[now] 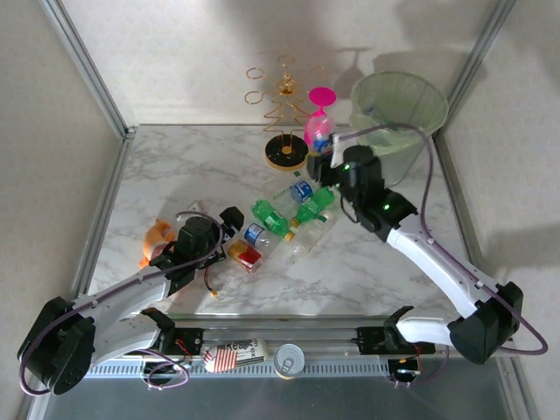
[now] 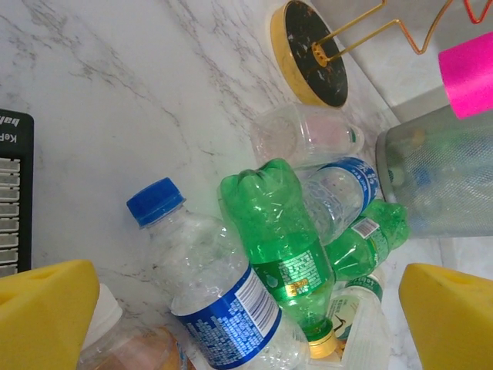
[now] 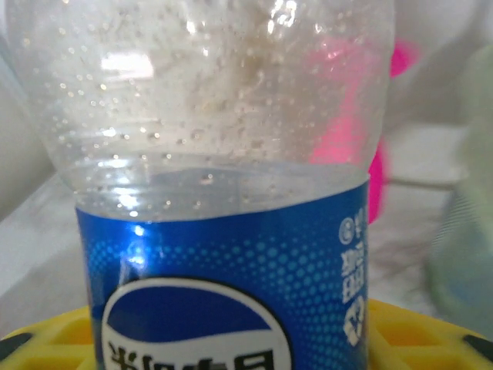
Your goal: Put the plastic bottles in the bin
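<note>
Clear blue-labelled bottle (image 3: pixel 231 254) clamped in right end effector (image 1: pixel 328 159); bin (image 1: pixel 420 86) close by on far right, so right arm nearer. Left end effector (image 1: pixel 232 219) spread wide beside bottle pile (image 1: pixel 284 219) on table (image 1: pixel 175 175).

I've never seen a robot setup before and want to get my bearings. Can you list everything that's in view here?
Plastic bottles: about seven; clear, green, one red-labelled; heaped mid-table.
Held bottle: one; clear with blue label; in the right arm's jaws.
Bin: one; grey-green with pale green liner; far right.
Wine glass: one; pink; just left of the bin.
Stand: one; gold wire tree on a black round base; far centre.
Toy: one; orange; left side.
Can: one; silver; near edge.
Striped item: one; white and red; beside the can.
Table: one; white marble.
Left arm: black and white; jaws open beside the heap.
Right arm: black and white; jaws closed on the held bottle.
</note>
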{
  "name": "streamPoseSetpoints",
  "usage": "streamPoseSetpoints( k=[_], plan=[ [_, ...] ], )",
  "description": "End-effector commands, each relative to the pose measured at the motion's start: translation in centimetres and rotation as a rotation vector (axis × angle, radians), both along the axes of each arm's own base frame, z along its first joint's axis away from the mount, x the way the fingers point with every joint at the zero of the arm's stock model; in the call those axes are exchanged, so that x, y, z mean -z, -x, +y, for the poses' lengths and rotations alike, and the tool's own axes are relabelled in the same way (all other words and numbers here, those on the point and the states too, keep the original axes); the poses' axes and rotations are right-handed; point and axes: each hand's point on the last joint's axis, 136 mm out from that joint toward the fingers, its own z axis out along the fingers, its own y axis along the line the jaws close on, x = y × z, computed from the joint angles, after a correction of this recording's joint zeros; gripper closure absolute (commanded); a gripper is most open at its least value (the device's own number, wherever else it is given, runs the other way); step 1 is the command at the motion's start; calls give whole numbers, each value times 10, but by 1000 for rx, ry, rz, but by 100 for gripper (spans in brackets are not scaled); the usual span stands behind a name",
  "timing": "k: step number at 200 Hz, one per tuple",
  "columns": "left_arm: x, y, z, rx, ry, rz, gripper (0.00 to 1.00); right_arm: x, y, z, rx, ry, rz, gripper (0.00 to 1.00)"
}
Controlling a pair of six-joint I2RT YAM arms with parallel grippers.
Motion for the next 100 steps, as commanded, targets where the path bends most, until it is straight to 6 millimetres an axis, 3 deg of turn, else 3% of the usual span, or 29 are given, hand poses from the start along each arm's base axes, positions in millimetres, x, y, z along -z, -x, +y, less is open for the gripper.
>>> streamPoseSetpoints(
  k=[1,25,51,100],
  plan=[
    [-2,5,2,-2,9,-13,0,-60,-17,-49,169,-99,-152,50],
    [-2,10,6,-7,1,-16,0,-89,-39,-95,284,-151,-223,50],
    [-4,15,13,-19,-13,-23,0,-109,-65,-126,365,-150,-252,50],
    [-1,27,27,-46,-28,-31,0,-106,-124,-160,465,-100,-209,50]
  ],
)
